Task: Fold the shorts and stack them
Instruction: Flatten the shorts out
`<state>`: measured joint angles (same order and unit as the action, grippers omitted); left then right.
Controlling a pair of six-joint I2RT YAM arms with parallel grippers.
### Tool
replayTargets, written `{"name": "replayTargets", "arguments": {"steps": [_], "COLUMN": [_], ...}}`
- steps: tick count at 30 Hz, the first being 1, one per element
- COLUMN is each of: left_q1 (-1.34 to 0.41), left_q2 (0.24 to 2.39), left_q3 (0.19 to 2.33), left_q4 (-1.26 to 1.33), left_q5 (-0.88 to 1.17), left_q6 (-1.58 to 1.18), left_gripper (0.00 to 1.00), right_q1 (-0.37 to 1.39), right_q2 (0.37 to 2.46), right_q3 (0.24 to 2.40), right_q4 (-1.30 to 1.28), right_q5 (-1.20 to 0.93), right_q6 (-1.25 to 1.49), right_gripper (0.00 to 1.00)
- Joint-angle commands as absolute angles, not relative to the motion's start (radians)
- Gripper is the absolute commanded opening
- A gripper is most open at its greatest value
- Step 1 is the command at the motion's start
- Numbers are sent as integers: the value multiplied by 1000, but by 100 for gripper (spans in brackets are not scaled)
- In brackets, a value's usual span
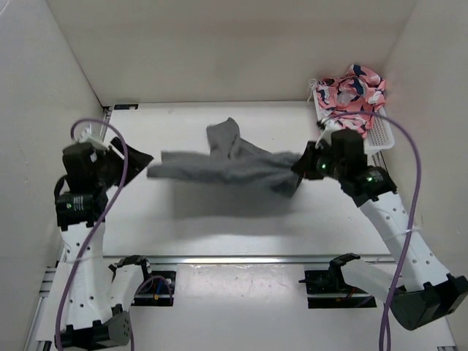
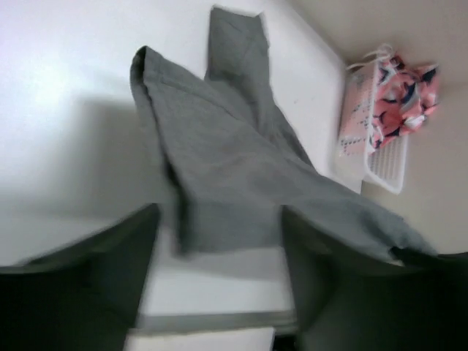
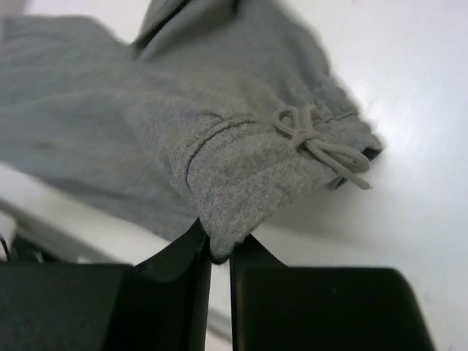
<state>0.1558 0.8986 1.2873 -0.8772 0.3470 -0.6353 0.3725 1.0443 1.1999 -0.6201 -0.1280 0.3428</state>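
The grey shorts hang stretched across the middle of the table, lifted at the right end, with a shadow beneath them. One leg points toward the back. My right gripper is shut on a fold of the waistband; in the right wrist view the cloth is pinched between the jaws, next to the drawstring bow. My left gripper is at the shorts' left end. In the left wrist view its jaws stand wide apart, and the edge of the shorts lies just ahead of them, not gripped.
A white basket stands at the back right corner with a pink patterned cloth piled in it; both also show in the left wrist view. White walls close in the table on the left, right and back.
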Motion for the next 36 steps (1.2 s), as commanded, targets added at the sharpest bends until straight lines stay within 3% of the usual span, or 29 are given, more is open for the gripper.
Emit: {"name": "replayTargets", "arguments": {"steps": [1, 2, 4, 5, 8, 9, 11, 12, 14, 16, 17, 19, 22, 25, 29, 33, 36], "left_q1": [167, 167, 167, 158, 100, 80, 7, -23, -83, -165, -191, -265, -366, -417, -428, -439, -449], "left_q2": [819, 837, 923, 958, 1130, 1185, 1350, 1409, 1579, 1701, 1765, 1978, 2257, 2454, 2485, 2546, 2569], "left_q3": [1148, 1164, 1216, 1279, 1406, 1443, 1561, 1603, 1682, 1810, 1859, 2059, 2394, 2635, 2553, 2612, 2625], "left_q4": [-896, -908, -908, -917, -908, -908, -908, -908, -908, -940, -954, -1015, -1146, -1201, -1068, -1055, -1023], "left_q5": [292, 282, 273, 273, 233, 224, 186, 172, 118, 66, 55, 25, -66, -110, -95, -95, -118], "left_q6": [-647, -637, -609, -591, -548, -529, -508, -485, -471, -471, -462, -453, -453, -463, -494, -494, -494], "left_gripper": [86, 94, 98, 96, 72, 55, 44, 41, 39, 45, 48, 57, 60, 63, 65, 70, 71], "right_q1": [429, 445, 494, 511, 522, 522, 503, 477, 442, 361, 307, 270, 232, 209, 178, 155, 126], "right_q2": [1003, 1003, 1012, 1012, 993, 992, 992, 1002, 1023, 1066, 1128, 1198, 1310, 1376, 1422, 1462, 1503], "right_q3": [1069, 1048, 1002, 1002, 1003, 1012, 1049, 1061, 1083, 1095, 1110, 1111, 1111, 1089, 1080, 1055, 1031], "right_q4": [-655, -685, -706, -715, -724, -724, -724, -733, -733, -733, -733, -723, -675, -626, -615, -591, -554], "right_q5": [-195, -207, -207, -181, -97, -33, 17, 56, 142, 131, 108, 48, 11, -21, -31, -43, -87], "right_q6": [324, 333, 356, 356, 396, 396, 423, 443, 494, 517, 526, 537, 560, 569, 569, 578, 588], "right_gripper": [4, 20, 41, 53, 66, 67, 60, 36, 20, 14, 17, 41, 52, 52, 52, 53, 60]}}
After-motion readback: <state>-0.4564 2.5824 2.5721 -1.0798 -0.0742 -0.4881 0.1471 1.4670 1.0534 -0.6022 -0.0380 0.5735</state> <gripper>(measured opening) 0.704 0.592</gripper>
